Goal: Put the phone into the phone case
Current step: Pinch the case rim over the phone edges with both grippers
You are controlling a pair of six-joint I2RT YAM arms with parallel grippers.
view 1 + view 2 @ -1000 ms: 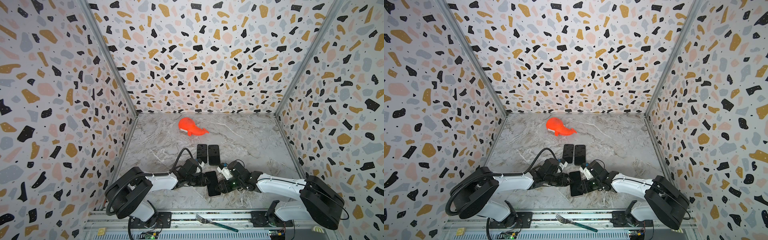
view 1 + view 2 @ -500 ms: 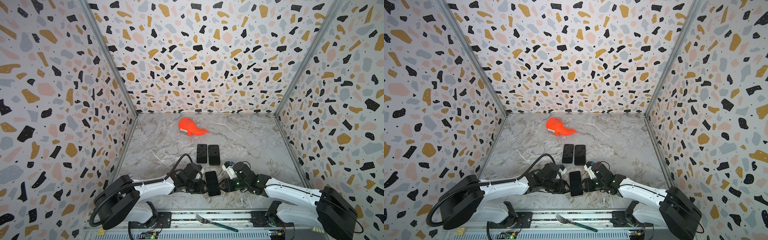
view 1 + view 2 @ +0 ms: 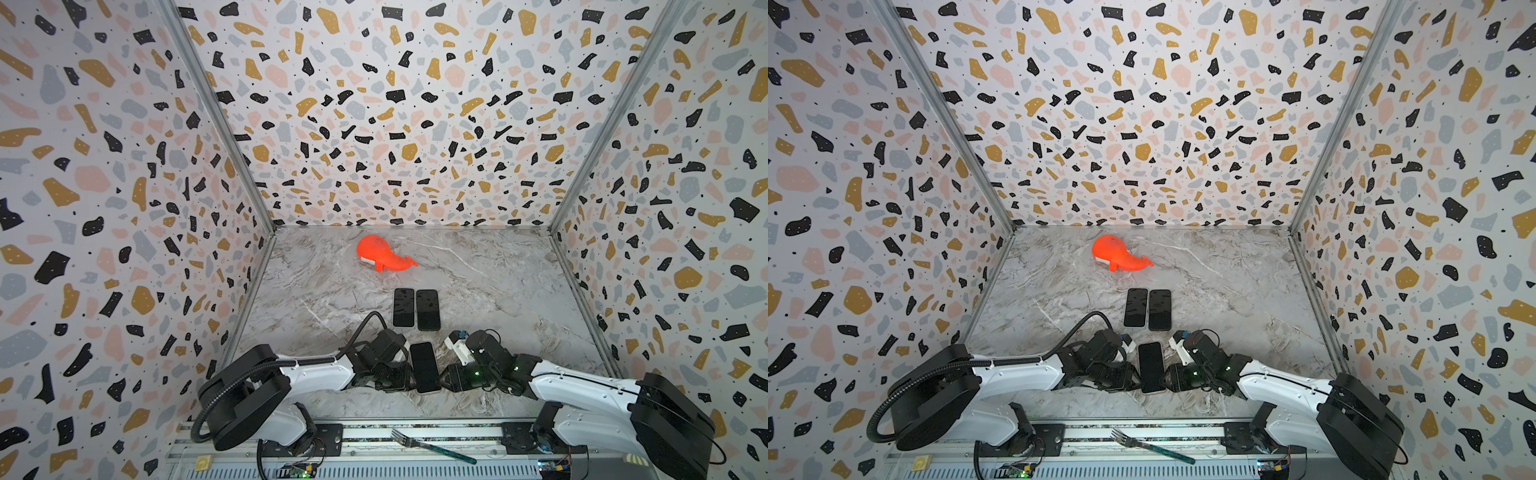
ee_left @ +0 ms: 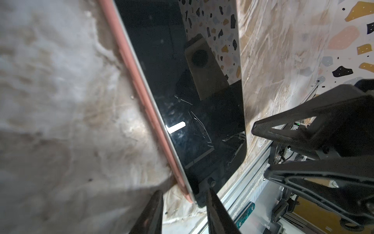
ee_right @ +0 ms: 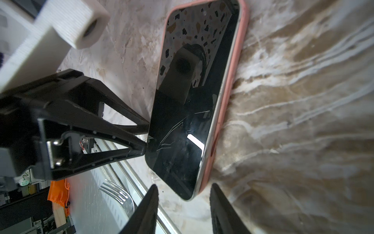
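Top views, phones: three in all. One phone (image 3: 424, 366) lies near the front edge of the table (image 3: 519, 291), between the two grippers; two far phones (image 3: 403, 307) lie side by side just behind it, screens up.
Cases: one, a pink phone case (image 4: 141, 95).
Case contents: the near phone, screen up. Each wrist view shows the pink rim along the long side nearest it, and the right wrist view also shows it round the far short end. Whether the phone is fully seated cannot be told.
Far phones, cases: cannot tell.
Grippers: two, one on each side of the cased phone, at its nearer half.
Left fingers: the left gripper (image 5: 146, 135) has its fingers apart. Both tips sit at one long edge of the phone, touching or nearly so, with nothing clamped between them.
Right fingers: the right gripper (image 4: 259, 151) has its fingers apart, tips just beside the opposite long edge. Contact cannot be told.
Toys: one orange whale toy (image 3: 380, 257), well behind the phones, near the back wall.
Cutlery: one fork (image 3: 434, 448), lying on the front rail (image 3: 365, 434) — off the table.
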